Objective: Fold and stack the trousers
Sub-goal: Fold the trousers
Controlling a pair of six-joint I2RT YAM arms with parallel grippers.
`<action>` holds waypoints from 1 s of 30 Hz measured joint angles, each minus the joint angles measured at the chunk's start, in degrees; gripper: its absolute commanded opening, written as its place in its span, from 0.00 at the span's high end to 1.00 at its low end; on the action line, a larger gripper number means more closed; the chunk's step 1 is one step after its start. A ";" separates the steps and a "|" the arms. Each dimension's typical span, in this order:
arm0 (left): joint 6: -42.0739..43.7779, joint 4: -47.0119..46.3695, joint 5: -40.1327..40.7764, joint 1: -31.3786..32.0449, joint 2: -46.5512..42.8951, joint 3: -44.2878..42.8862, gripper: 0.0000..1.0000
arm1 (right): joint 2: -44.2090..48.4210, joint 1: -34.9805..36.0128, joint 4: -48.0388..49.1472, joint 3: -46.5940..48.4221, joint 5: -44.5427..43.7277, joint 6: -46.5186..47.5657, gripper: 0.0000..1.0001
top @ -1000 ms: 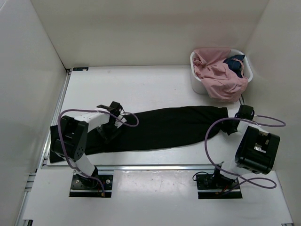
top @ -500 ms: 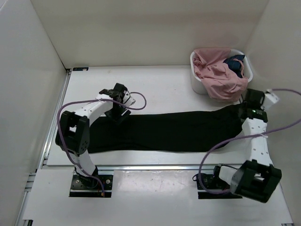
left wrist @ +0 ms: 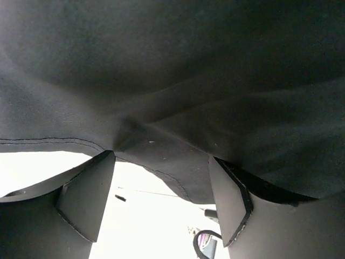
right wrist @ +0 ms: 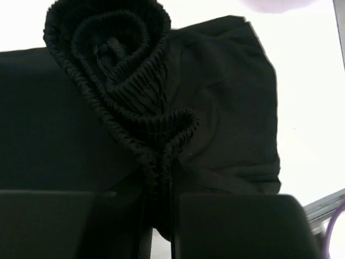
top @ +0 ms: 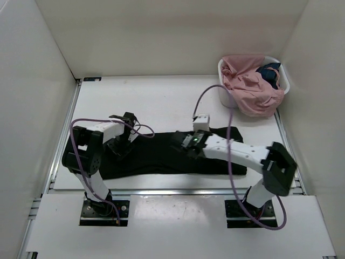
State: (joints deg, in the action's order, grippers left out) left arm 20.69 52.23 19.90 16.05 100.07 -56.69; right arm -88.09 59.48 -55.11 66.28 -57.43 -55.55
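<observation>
Trousers (top: 161,156) waistband pinched between right fingers (right wrist: 232,226); left fingers (left wrist: 86,199) spread at hem

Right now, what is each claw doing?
Left claw: open, the trousers at its tips, not gripped.
Right claw: shut on the trousers' waistband.

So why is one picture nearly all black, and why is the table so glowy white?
Left wrist view: the black trousers fill the frame close to the lens, dim and soft, while the table behind is washed out to pure white. Right wrist view: the gathered waistband is sharp, and the table is also washed out. Top external view: even light, sharp except for the moving right arm, only faint shadows.
</observation>
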 measured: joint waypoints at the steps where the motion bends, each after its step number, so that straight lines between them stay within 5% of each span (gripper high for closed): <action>1: -0.02 0.11 0.28 0.22 0.15 -0.09 0.18 | -2.56 2.01 -1.16 1.64 -0.59 -2.75 1.00; 10: 0.02 2.95 0.87 0.63 3.58 -2.99 0.18 | -19.34 10.32 -5.81 12.50 -0.61 -15.74 0.98; 13: 0.22 3.21 0.98 0.63 3.78 -3.15 0.18 | -21.00 10.29 -2.03 12.52 1.33 -12.61 0.69; 14: 0.28 3.23 1.03 0.63 3.82 -3.13 0.18 | -21.49 10.23 -0.57 12.55 2.40 -11.04 0.36; 17: 0.44 3.39 1.16 0.63 3.96 -3.13 0.18 | -21.92 10.62 5.18 12.63 6.21 -3.43 0.11; 22: 0.68 3.52 1.46 0.57 3.96 -3.06 0.18 | -17.92 13.97 15.12 12.61 13.29 10.73 0.10; 26: 0.87 3.21 1.36 0.17 3.28 -2.80 0.18 | -5.88 15.58 21.18 10.71 17.88 16.61 0.09; 30: 0.85 2.75 0.74 -0.22 2.29 -2.82 0.18 | 11.58 6.62 23.65 2.73 22.27 14.36 0.05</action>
State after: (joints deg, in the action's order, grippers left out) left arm 21.54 54.98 20.64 15.84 102.37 -59.51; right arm -76.51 66.11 -31.46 69.01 -35.16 -41.19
